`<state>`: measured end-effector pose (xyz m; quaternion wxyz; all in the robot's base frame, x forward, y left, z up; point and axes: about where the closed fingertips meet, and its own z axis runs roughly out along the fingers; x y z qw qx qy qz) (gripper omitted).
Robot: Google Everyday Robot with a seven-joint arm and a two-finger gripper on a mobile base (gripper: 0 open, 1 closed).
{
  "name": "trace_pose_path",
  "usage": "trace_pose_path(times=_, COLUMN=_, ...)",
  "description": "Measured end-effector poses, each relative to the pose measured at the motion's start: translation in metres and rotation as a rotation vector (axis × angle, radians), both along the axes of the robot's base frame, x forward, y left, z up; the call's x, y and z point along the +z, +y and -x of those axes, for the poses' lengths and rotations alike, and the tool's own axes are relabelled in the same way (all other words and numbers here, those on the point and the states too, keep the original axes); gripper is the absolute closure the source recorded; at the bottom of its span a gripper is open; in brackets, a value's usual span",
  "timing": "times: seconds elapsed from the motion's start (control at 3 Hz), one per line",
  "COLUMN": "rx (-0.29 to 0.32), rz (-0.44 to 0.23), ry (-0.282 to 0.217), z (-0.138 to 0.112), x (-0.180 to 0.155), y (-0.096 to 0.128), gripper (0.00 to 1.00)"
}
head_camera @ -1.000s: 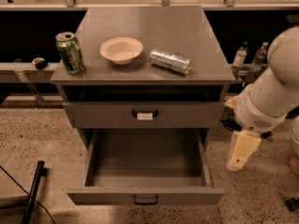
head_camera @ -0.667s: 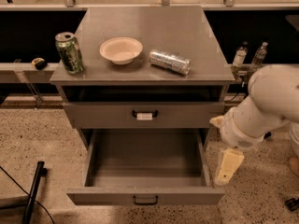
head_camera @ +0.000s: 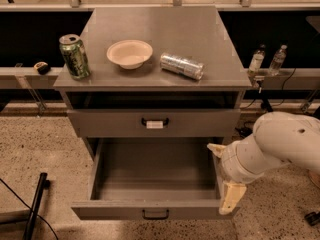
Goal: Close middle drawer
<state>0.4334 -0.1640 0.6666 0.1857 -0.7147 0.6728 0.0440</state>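
Note:
The middle drawer [head_camera: 150,210] is a wide grey box pulled far out at the bottom of the cabinet, and its inside is empty. Its flat front carries a small plain dark loop handle [head_camera: 155,214]. Above it sits the taller drawer front [head_camera: 110,124], whose handle has a white tag [head_camera: 155,123]. My gripper [head_camera: 231,198] is cream-coloured, points downward and hangs at the right front corner of the open drawer, close beside its right side wall. The white arm [head_camera: 272,146] reaches in from the right.
The cabinet top [head_camera: 200,39] holds a green can [head_camera: 74,56], a cream bowl [head_camera: 129,53] and a silver can on its side [head_camera: 182,66]. Two bottles [head_camera: 267,60] stand on a ledge at the right. A black pole [head_camera: 35,204] lies on the speckled floor at the left.
My arm has swung left and down, bringing the gripper from beside the cabinet to the right front corner of the open drawer. The drawer has not moved.

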Motion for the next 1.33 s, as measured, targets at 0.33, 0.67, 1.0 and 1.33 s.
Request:
trace_pose_path(times=0.33, rx=0.019, rz=-0.005, ry=0.035, z=0.001, x=-0.023, y=0.003, gripper=0.00)
trace_pose_path(times=0.67, rx=0.033, rz=-0.010, ry=0.096, z=0.011, x=-0.091, y=0.002, gripper=0.19)
trace_pose_path(times=1.0, rx=0.051, rz=-0.075, ry=0.097, z=0.024, x=-0.156, y=0.007, gripper=0.42)
trace_pose_path(times=1.33, rx=0.100, rz=-0.138, ry=0.070, z=0.035, x=-0.204, y=0.017, gripper=0.65)
